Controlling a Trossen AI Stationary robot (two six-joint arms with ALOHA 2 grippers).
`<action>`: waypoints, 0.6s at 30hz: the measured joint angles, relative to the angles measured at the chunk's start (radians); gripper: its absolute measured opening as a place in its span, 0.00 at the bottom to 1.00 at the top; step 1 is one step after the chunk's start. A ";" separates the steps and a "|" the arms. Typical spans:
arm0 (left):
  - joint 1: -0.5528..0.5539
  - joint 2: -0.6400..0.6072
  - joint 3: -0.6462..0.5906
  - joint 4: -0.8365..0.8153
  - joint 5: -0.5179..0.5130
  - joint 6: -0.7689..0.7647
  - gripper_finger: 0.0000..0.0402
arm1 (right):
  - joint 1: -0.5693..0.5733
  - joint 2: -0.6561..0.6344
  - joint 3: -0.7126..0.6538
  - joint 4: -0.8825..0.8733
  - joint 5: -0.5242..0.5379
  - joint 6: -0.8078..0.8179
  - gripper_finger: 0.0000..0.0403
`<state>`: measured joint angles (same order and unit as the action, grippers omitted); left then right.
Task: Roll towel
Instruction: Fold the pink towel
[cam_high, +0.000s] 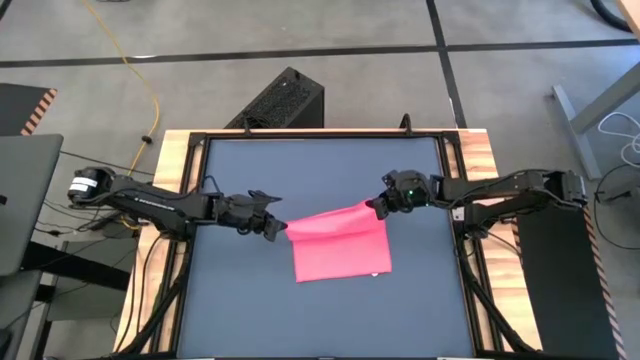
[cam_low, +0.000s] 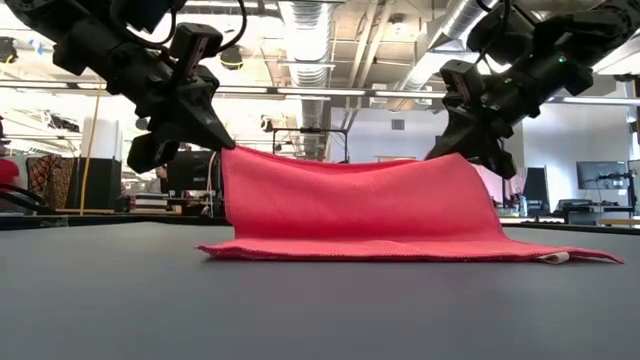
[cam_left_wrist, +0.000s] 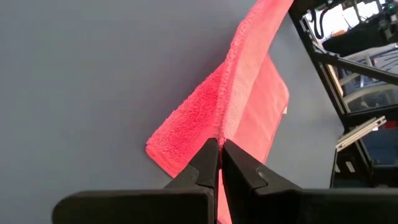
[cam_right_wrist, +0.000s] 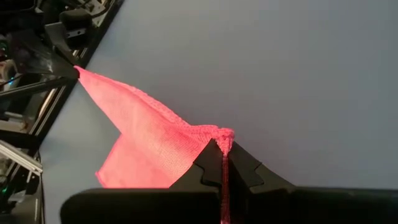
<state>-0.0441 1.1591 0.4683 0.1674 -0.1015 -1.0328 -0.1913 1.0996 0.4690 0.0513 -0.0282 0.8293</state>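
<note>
1. The left end effector (cam_high: 275, 228) and the right end effector (cam_high: 378, 207) each pinch a corner of the towel (cam_high: 340, 245).
2. Its edge hangs taut between them — the rest trails on the worktop (cam_high: 240, 300) below.
3. Fold under way, I'd say — next, carry both corners evenly over.

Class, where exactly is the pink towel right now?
In the high view, the towel lies mid-table, its far edge lifted off the table and pinched between the left claw and right claw.
</note>
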 joint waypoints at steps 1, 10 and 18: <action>0.000 0.000 0.000 -0.001 0.000 0.000 0.00 | 0.000 0.000 0.000 0.000 0.000 0.000 0.05; -0.015 0.001 0.000 0.001 0.033 -0.008 0.00 | 0.026 0.000 0.000 0.001 -0.009 0.000 0.05; -0.042 0.001 0.000 0.017 0.078 -0.052 0.00 | 0.069 0.000 0.000 0.002 -0.017 0.025 0.05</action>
<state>-0.0861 1.1603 0.4683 0.1845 -0.0237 -1.0852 -0.1226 1.0996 0.4690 0.0528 -0.0455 0.8541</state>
